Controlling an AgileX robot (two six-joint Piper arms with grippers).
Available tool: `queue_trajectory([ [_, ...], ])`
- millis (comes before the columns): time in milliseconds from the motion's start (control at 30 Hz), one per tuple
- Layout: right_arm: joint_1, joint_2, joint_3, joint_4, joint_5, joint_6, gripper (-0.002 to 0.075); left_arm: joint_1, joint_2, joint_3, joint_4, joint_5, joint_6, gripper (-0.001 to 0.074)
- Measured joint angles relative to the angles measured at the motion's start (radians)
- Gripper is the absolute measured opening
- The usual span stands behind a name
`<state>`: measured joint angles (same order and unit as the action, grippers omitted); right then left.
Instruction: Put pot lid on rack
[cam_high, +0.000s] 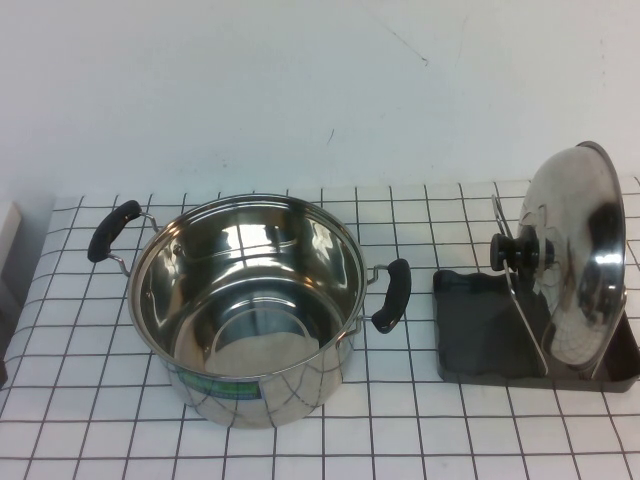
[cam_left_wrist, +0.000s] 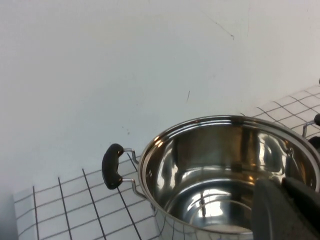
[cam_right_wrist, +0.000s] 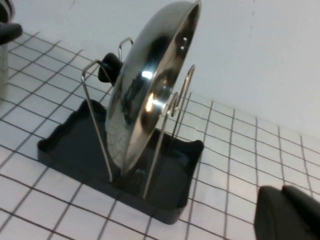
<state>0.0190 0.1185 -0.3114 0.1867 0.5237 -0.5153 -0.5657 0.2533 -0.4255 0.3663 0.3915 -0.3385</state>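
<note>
lid stood on edge in the rack, knob facing the pot. left end effector hung by the pot, pressed together; right end effector near the rack, likewise, both empty.

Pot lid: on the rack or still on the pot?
On the rack: the pot lid stands on edge between the wire prongs; the pot is uncovered.
</note>
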Motion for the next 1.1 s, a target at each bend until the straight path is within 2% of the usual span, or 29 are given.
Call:
queue_trajectory([
  [300,0.000,-0.004,0.000,0.306,0.097,-0.002,0.0001,0.000,0.000,0.007,0.005,0.043,-0.007,-0.0001],
  [833,0.000,-0.004,0.000,0.356,0.101,-0.004,0.0000,0.009,-0.008,0.019,0.001,0.089,-0.011,-0.0001],
  [933,0.000,-0.004,0.000,0.356,0.101,-0.004,0.0000,0.085,-0.039,0.027,-0.007,0.096,-0.011,-0.0001],
  [1000,0.000,-0.004,0.000,0.358,0.101,-0.005,0.0000,0.171,-0.063,0.029,-0.025,0.099,-0.001,-0.0001],
  [1100,0.000,-0.004,0.000,0.358,0.101,-0.005,0.0000,0.330,-0.118,0.036,-0.146,0.097,0.098,-0.0001],
])
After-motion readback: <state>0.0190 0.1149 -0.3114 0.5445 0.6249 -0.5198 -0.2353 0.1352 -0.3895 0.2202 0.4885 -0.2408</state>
